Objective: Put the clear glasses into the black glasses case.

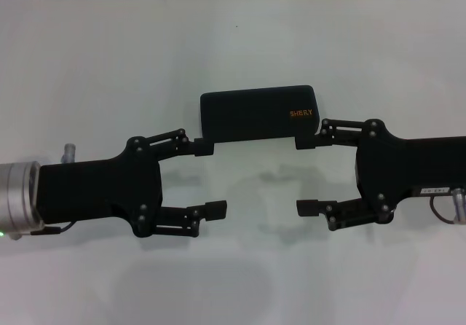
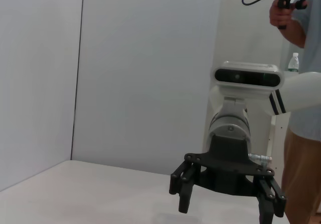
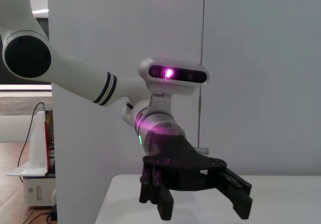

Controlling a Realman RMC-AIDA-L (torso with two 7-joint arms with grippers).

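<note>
Facing each other at mid-frame, the left gripper (image 1: 211, 178) and right gripper (image 1: 304, 174) both hover with jaws spread wide, bare white counter (image 1: 233, 288) between and below them. Beyond their upper fingertips lies the closed black glasses case (image 1: 251, 112); the counter's far edge runs along the frame's top.

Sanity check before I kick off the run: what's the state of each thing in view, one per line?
black glasses case: shut, lying flat on the table, lettered lid up.
clear glasses: not visible in any view.
left gripper: open, above the table, pointing toward the right gripper.
right gripper: open, above the table, facing the left one across a gap.
</note>
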